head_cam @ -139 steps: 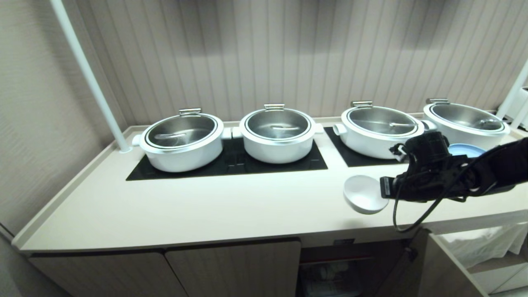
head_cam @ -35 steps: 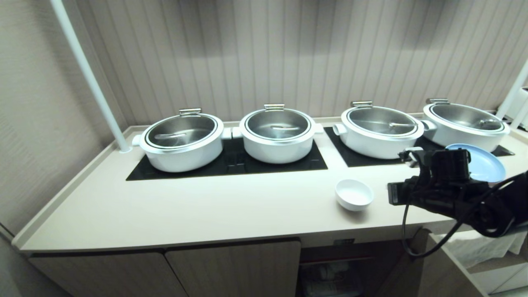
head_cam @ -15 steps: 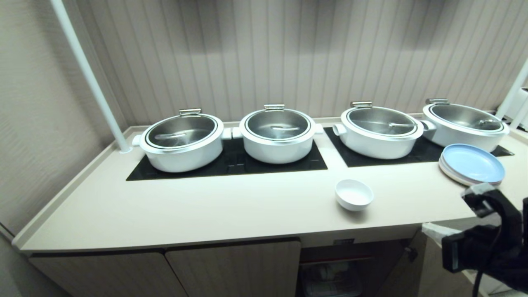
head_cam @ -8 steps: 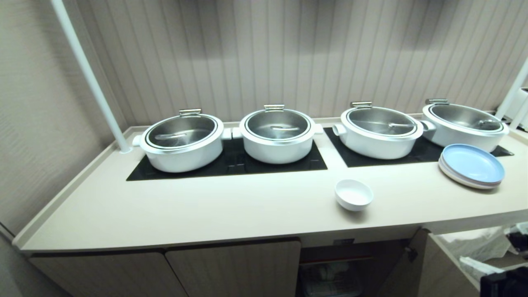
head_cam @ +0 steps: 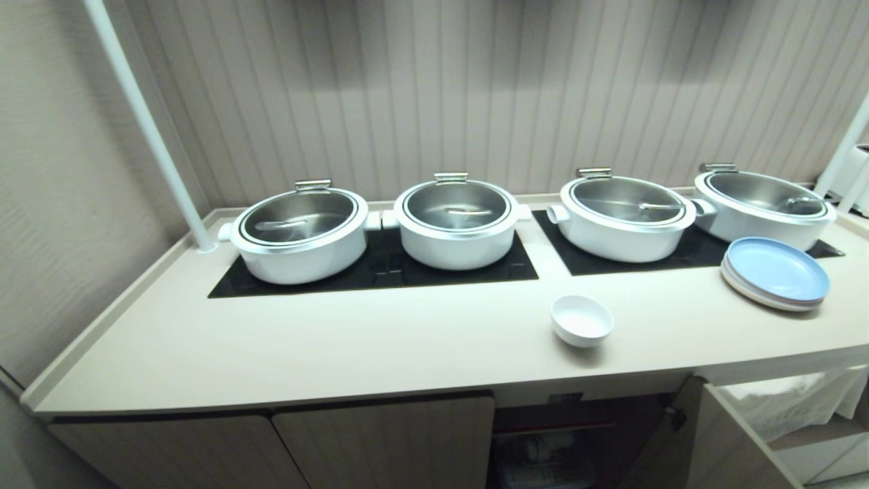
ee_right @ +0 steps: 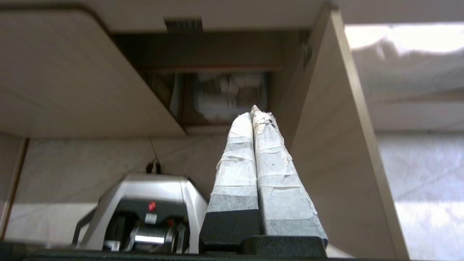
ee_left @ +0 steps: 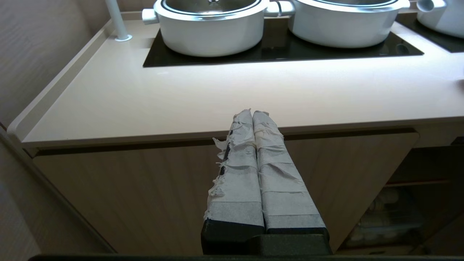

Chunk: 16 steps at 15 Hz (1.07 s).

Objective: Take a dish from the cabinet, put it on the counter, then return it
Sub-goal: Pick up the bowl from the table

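Halfway imo: dish (head_cam: 582, 320) sits upright on the counter (head_cam: 380, 339), cabinet (head_cam: 577, 435) door open below. Both grippers pressed together, empty, right gripper (ee_right: 253, 112) low by the cabinet, left gripper (ee_left: 252, 113) parked. Still gotta put it back.

Neither arm shows in the head view. The cabinet (head_cam: 577, 435) under the worktop (head_cam: 380, 346) is dark inside, its lower part cut off by the picture's edge; the pale shapes (ee_right: 228, 92) on its shelf are blurred, perhaps stacked dishes. The small label (head_cam: 567, 398) above the opening is too small to read. The rightmost pot (ee_left: 440, 14) is cropped in the left wrist view.
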{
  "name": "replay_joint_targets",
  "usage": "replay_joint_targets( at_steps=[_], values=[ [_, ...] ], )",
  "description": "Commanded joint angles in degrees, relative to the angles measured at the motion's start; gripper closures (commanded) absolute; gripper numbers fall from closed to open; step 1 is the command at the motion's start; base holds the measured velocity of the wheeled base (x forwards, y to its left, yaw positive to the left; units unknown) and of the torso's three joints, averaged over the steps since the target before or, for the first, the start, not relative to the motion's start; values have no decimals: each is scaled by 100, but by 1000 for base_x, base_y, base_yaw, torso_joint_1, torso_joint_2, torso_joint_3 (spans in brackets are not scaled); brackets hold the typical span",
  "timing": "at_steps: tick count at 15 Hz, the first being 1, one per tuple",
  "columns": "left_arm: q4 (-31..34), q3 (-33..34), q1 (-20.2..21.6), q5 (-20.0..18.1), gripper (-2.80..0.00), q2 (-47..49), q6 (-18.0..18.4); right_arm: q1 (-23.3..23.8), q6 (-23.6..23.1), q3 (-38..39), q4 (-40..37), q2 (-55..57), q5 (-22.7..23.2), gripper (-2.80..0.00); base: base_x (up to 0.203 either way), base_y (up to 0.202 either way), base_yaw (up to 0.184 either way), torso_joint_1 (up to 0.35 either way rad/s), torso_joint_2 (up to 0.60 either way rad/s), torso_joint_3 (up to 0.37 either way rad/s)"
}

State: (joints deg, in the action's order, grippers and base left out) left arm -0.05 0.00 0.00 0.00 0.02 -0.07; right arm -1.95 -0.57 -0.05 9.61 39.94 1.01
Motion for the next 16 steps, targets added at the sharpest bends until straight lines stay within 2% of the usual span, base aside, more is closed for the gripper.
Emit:
replay_joint_targets(
  at_steps=[1,9,13,16],
  values=[
    [-4,0,0,1,0,-2,-2,-1,3,2,-405,-902,3,0,0,0,0,0,0,0],
    [5,0,0,1,0,-2,-2,-35,-31,-21,-660,-2493,-15,0,0,0,0,0,0,0],
    [5,0,0,0,0,-2,-2,142,-200,-59,-1126,-3391,-19,0,0,0,0,0,0,0],
    [-4,0,0,0,0,-2,-2,176,-258,-61,-1168,-3991,-7,0,0,0,0,0,0,0]
  ],
)
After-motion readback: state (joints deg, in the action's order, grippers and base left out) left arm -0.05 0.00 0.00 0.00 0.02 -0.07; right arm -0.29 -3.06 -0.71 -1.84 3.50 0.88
